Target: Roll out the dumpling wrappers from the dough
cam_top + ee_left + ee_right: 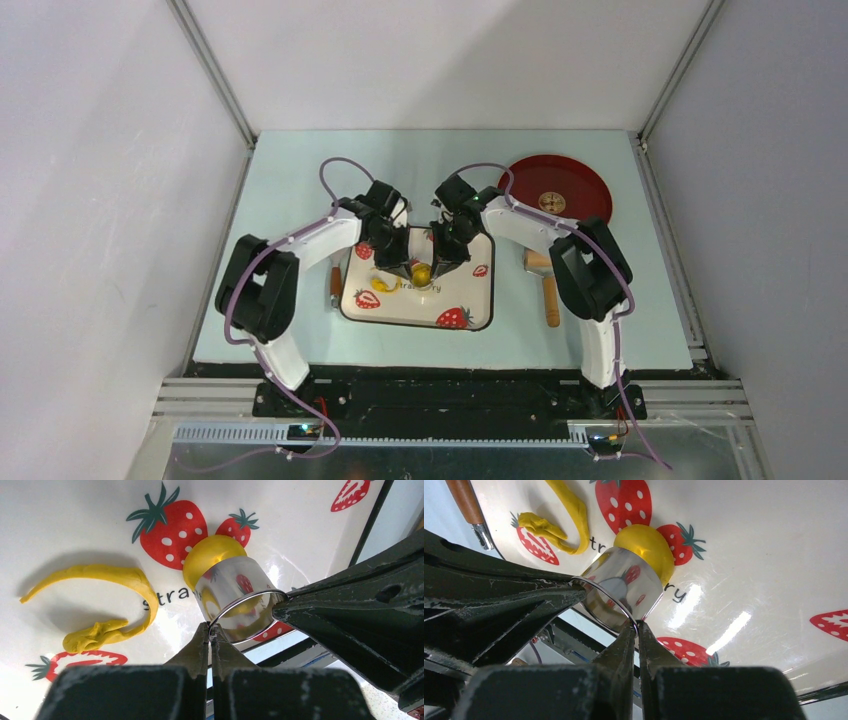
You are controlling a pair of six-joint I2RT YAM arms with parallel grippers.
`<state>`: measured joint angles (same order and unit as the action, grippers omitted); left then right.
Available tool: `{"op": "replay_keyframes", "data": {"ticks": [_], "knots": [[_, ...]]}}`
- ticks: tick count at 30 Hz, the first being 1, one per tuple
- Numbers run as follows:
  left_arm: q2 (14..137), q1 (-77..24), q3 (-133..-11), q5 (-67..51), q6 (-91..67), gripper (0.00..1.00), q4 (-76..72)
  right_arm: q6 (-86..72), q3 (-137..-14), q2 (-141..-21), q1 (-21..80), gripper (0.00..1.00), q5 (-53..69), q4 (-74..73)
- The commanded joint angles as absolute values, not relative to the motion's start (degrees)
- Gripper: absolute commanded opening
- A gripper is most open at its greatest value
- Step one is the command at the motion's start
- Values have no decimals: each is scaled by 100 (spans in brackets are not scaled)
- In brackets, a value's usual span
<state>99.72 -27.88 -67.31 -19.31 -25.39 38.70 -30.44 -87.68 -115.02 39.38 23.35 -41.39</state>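
Note:
Both grippers meet over the strawberry-print tray [470, 297]. My left gripper [211, 626] is shut on the rim of the metal ring cutter [235, 597]. My right gripper [636, 625] is shut on the same cutter's rim [624, 587] from the other side. A round bright yellow wrapper [210, 552] sits at the cutter's lower end against the tray, and it also shows in the right wrist view [649, 545]. The leftover yellow dough [115, 580] lies as a curled strip to the cutter's left [383, 285]. A tan-brown emblem is printed on the red plate [580, 175].
A wooden rolling pin [550, 292] lies on the table right of the tray. A brown-handled tool [335, 285] lies along the tray's left edge, and it also shows in the right wrist view [466, 502]. The red plate is at the back right.

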Motion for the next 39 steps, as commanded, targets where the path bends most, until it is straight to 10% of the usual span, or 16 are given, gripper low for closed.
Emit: {"op": "replay_keyframes", "data": {"ticks": [1, 26, 33, 39], "knots": [[9569, -2826, -6834, -2177, -2468, 0, 3860, -3158, -9100, -11132, 4038, 0, 2507, -3977], [10567, -1672, -8099, -2651, -2450, 0, 3857, -3294, -11406, -12755, 3461, 0, 3282, -4081], [10414, -1077, -8024, -2606, -2403, 0, 3861, -3406, -11325, -12464, 3416, 60, 3458, -3635], [10093, -417, -7775, -2625, -2358, 0, 3866, -3411, -10897, -11950, 3376, 78, 3486, -3340]]}}
